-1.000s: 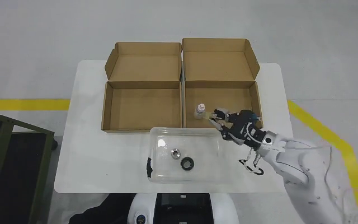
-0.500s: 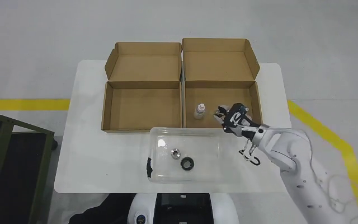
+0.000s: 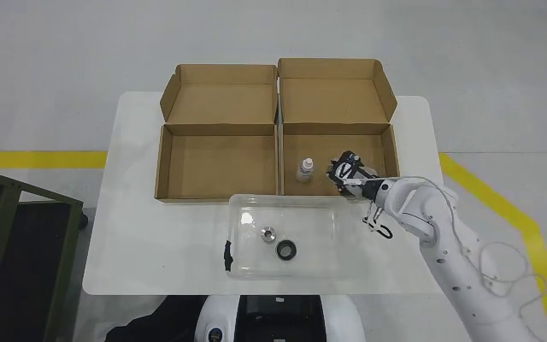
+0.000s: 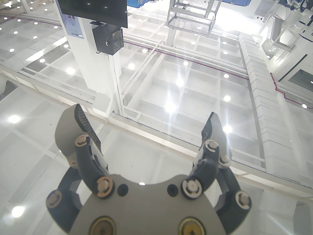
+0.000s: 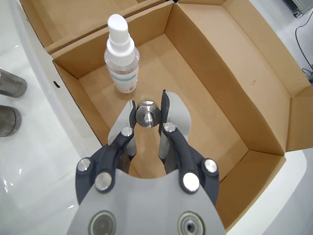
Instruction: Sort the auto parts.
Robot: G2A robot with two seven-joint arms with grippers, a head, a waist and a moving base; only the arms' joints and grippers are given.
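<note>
My right gripper (image 5: 147,113) (image 3: 338,173) hangs inside the right cardboard box (image 5: 244,79) (image 3: 389,145), shut on a small round metal part (image 5: 148,116) with a threaded stub. A clear spray bottle (image 5: 121,57) (image 3: 305,168) with a white cap stands upright on that box's floor, just beyond the part. In the clear plastic tray (image 3: 248,263) lie a small silver metal part (image 3: 267,232) and a black ring (image 3: 286,250). My left gripper (image 4: 146,125) is open, holds nothing and points up at a ceiling.
The left cardboard box (image 3: 171,162) stands beside the right one, with nothing seen inside. Both boxes have their lids folded back. A small black piece (image 3: 227,255) sits at the tray's left wall. Two grey metal cylinders (image 5: 9,84) show at the edge of the right wrist view.
The right gripper with the metal part has moved down towards the right box's floor, closer to the spray bottle.
</note>
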